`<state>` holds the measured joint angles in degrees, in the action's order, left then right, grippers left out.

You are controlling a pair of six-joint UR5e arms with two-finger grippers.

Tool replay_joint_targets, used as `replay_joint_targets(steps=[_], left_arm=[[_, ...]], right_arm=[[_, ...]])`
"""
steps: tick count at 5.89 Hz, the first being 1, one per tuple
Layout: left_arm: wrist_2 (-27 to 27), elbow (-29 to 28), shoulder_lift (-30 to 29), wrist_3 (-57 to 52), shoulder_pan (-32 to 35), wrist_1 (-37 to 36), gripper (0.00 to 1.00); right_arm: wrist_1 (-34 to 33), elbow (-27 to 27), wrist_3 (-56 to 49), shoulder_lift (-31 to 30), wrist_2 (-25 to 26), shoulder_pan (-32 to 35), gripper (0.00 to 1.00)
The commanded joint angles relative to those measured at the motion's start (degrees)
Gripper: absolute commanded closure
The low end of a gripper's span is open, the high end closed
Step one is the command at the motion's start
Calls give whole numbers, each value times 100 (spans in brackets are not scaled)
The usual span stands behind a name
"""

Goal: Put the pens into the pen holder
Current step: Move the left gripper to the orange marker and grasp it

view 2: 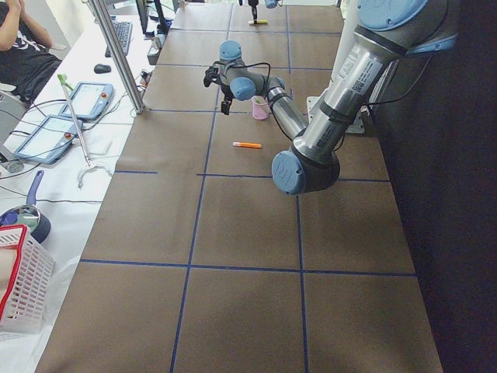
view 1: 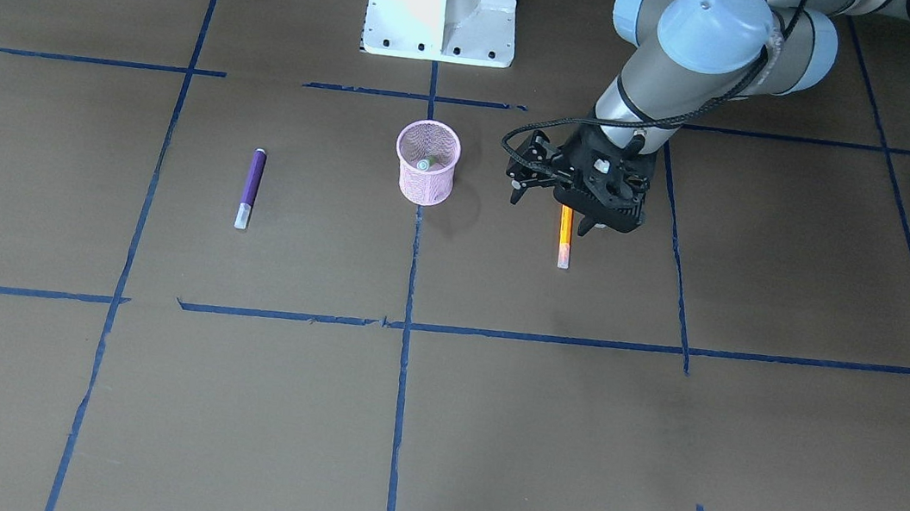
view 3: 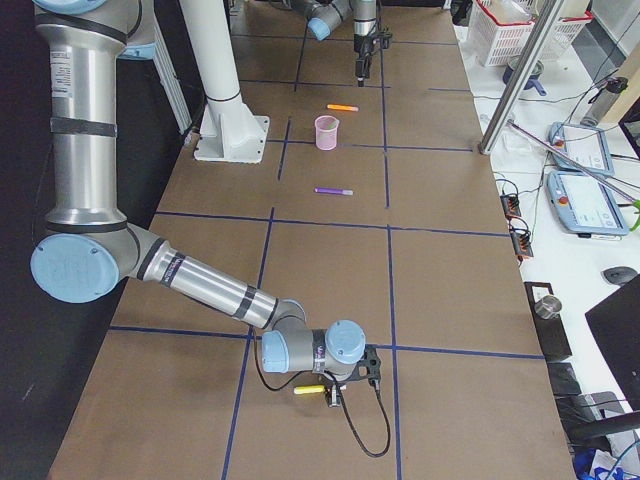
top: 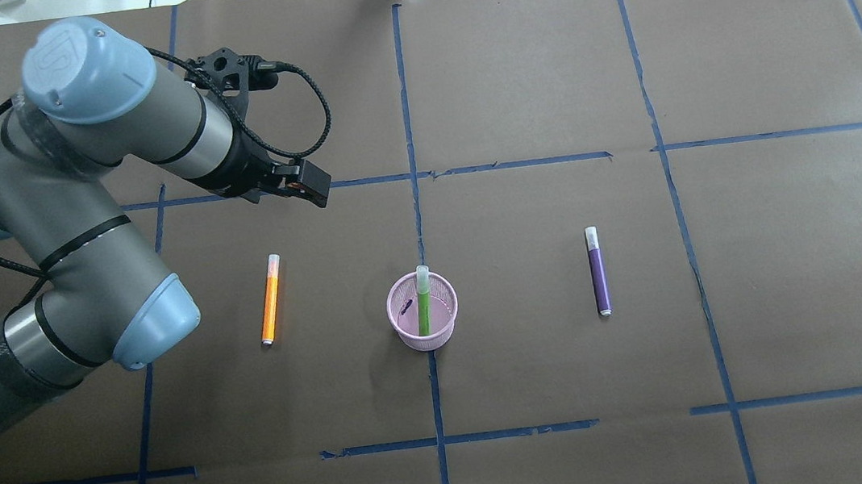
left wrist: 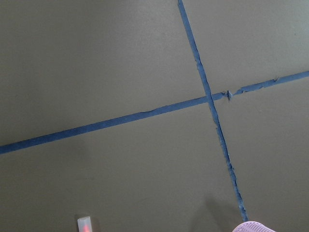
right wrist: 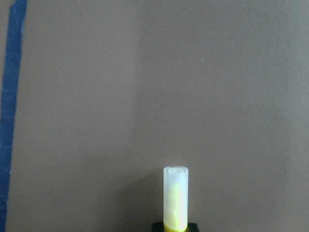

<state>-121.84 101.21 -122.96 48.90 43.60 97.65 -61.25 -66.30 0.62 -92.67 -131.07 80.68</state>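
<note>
The pink mesh pen holder (top: 409, 335) stands upright mid-table, with the green pen (top: 423, 301) upright inside it; its cap also shows in the front view (view 1: 424, 164). The orange pen (top: 269, 299) lies flat to the holder's left. The purple pen (top: 598, 271) lies flat to its right. My left gripper (view 1: 551, 213) is open and empty, raised above the table just beyond the orange pen's (view 1: 565, 239) capped end. My right gripper (view 3: 333, 392) is low at the table's far right end, shut on a yellow pen (right wrist: 175, 198) with a pale cap.
The white robot base (view 1: 443, 2) stands behind the holder. Blue tape lines grid the brown table. White baskets (view 3: 510, 25), teach pendants (view 3: 585, 205) and a seated person (view 2: 19, 47) are beside the table on the operators' side.
</note>
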Motion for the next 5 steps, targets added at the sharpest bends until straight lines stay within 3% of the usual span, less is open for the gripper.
replay_joint_targets(steps=[1,3,5], left_arm=[[-156,-22,70,-599,70,-788,0],[-86,-136,149,-619,-262,-1001,0],[186,-390,115,-566,-527,-967,0]], right_arm=[[44,-415,289,134,-6,-8,96],[43,-1503,787,135,-24,-17,97],[52,-2908,2032,144,11,-698,99]])
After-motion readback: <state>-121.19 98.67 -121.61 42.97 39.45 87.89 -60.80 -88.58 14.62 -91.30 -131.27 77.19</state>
